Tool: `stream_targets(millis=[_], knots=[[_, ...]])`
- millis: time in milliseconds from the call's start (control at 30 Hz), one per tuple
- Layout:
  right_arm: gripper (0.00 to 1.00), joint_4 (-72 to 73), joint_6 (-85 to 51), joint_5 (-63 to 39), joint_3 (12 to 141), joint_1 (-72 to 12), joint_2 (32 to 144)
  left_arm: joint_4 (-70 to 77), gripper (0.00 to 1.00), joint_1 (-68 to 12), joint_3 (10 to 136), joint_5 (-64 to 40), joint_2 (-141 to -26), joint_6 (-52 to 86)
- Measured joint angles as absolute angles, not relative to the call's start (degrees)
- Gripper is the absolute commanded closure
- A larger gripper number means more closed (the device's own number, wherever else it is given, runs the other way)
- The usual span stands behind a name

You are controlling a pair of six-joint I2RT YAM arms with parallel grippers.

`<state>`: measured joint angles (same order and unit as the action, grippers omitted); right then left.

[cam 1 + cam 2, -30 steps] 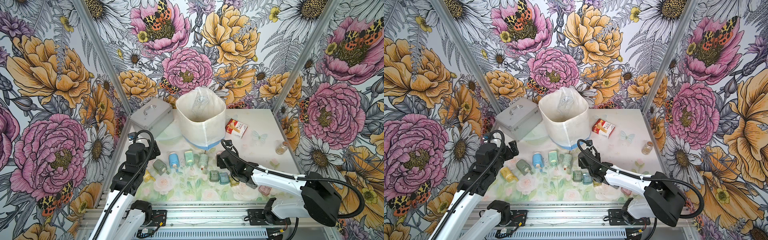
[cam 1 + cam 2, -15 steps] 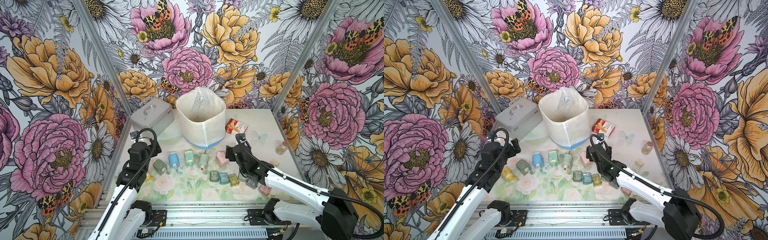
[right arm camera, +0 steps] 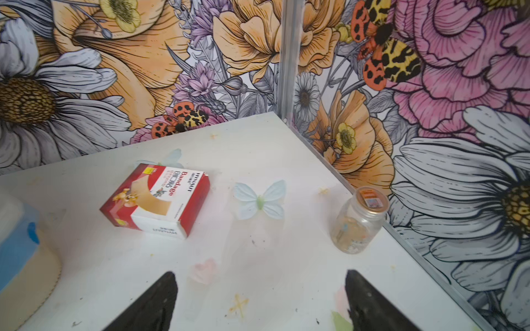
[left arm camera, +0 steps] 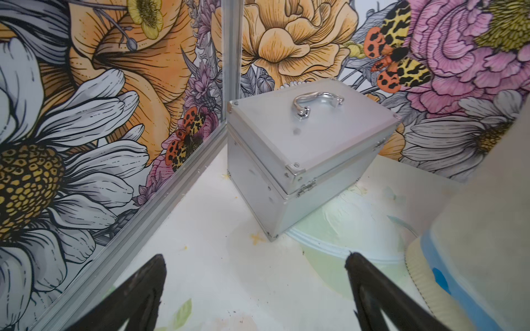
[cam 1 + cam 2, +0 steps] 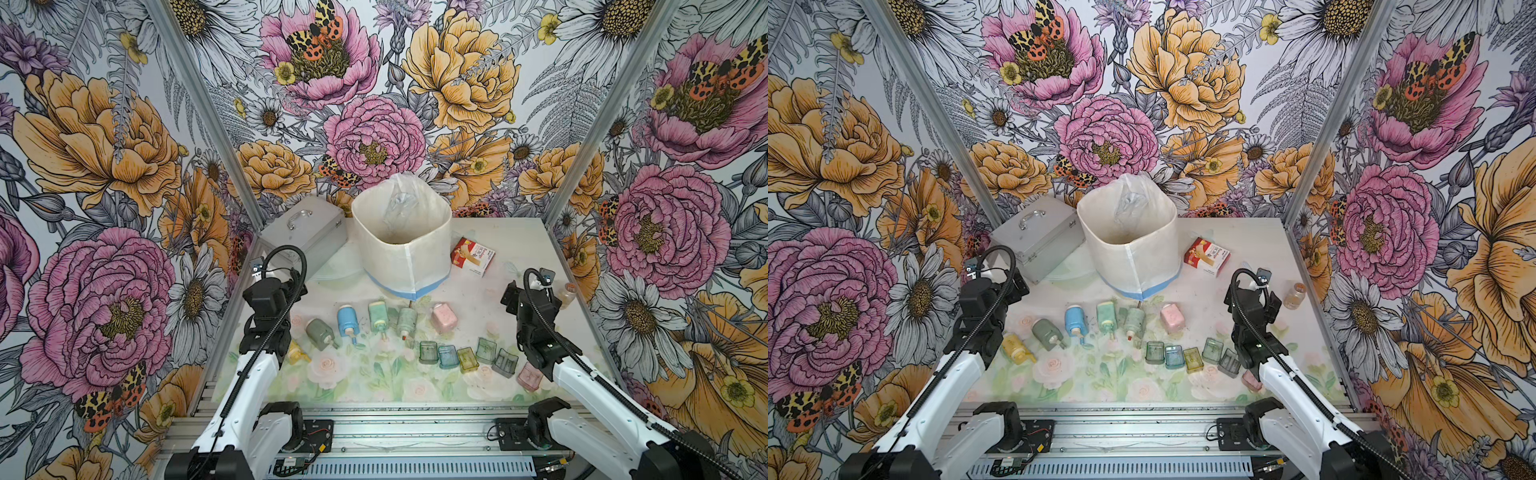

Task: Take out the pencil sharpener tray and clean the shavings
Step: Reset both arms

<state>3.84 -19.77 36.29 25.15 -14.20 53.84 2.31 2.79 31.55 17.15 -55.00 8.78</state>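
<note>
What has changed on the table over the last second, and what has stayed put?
The right gripper drew back from the pink sharpener toward the robot's right side, opening on the way; the sharpener now lies free in its row. The left gripper stayed open near the silver case; the trays and bin did not move.

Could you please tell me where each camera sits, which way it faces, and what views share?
Top views: above the front rail, looking down over the table; left arm and right arm show.
Left wrist: on the left arm, facing the silver case; open fingers show.
Right wrist: on the right arm, facing the bandage box and jar; open fingers show.
Shared: both wrist views catch the bin.
</note>
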Motion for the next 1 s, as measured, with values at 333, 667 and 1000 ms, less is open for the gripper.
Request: stream_targets(millis=[333,667,1000], knots=[[0.08,16.0,-16.2,37.7,22.3,-10.4,58.5,14.5,0.01,3.6,25.2,15.2,-60.5,7.9],[0.08,32.5,-9.9,33.0,15.4,-8.9,62.2,25.2,0.01,3.6,23.3,10.6,-68.0,7.9],[0.10,43.7,-8.4,27.1,11.4,-5.4,63.9,40.7,0.01,2.5,18.1,4.1,-72.9,3.1]])
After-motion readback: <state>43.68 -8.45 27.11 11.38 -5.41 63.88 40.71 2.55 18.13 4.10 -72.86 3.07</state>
